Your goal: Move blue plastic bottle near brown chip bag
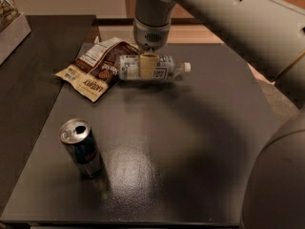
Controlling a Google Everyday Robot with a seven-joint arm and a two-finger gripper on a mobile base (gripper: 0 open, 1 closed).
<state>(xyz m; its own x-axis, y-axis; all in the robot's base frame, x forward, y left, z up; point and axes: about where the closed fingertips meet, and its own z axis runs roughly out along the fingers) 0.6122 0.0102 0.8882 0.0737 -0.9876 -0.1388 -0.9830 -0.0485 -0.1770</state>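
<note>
The blue plastic bottle [152, 68] lies on its side with its white cap pointing right, just right of the brown chip bag [96, 67] and touching or nearly touching its edge. My gripper [148, 65] comes down from above and is opening at the bottle's middle, one tan finger [148, 66] showing across its front. The bottle is at or just above the dark table [190, 142]. The chip bag lies flat at the table's far left, its white nutrition label facing up.
A blue-silver drink can [81, 148] stands upright at the front left. A lower dark surface lies to the left, with a box [10, 20] at the far left corner. My arm's bulk fills the right edge and top.
</note>
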